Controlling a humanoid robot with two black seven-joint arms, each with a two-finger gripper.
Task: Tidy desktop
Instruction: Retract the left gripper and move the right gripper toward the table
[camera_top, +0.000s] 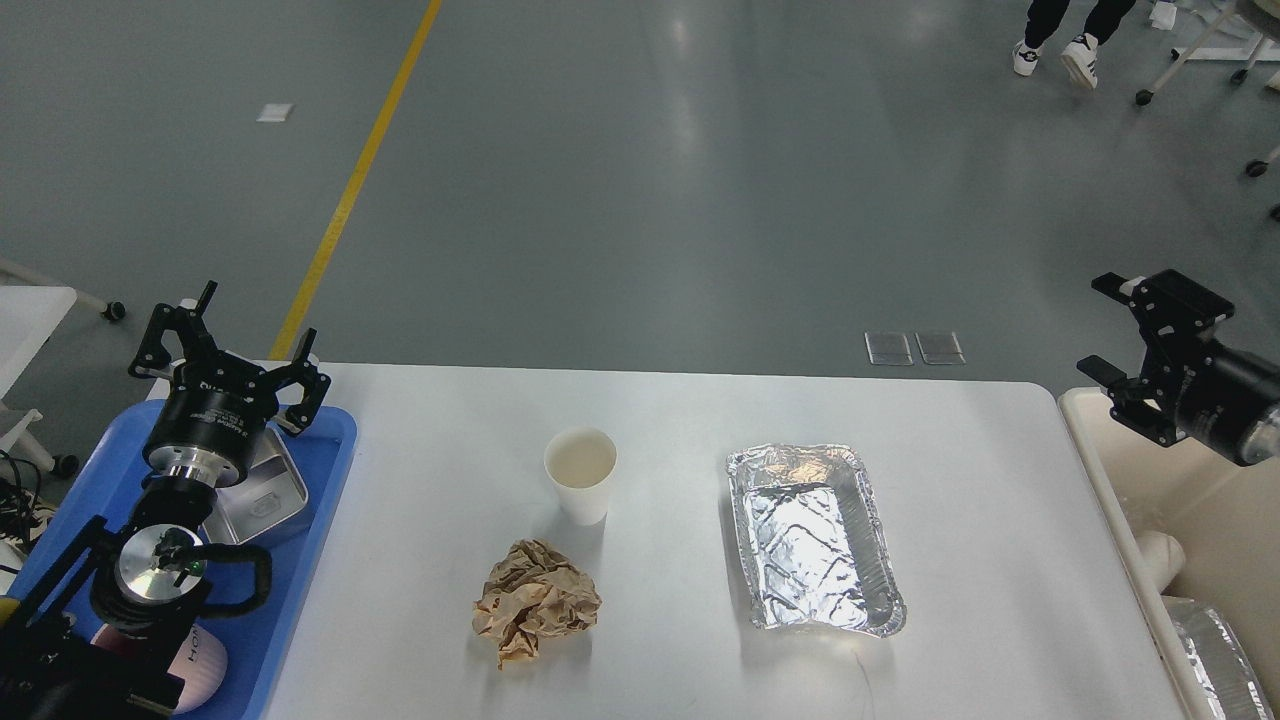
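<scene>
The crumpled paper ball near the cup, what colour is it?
Light brown, like kraft paper; the crumpled paper ball shows clearly in the head view.

The left arm covers much of a blue tray and part of a metal tin. A beige bin and foil container inside run off the right edge. A person shows only as legs.

Everything's sitting on the table: cup left of the foil tray, crumpled paper lying just in front of the cup.
</scene>
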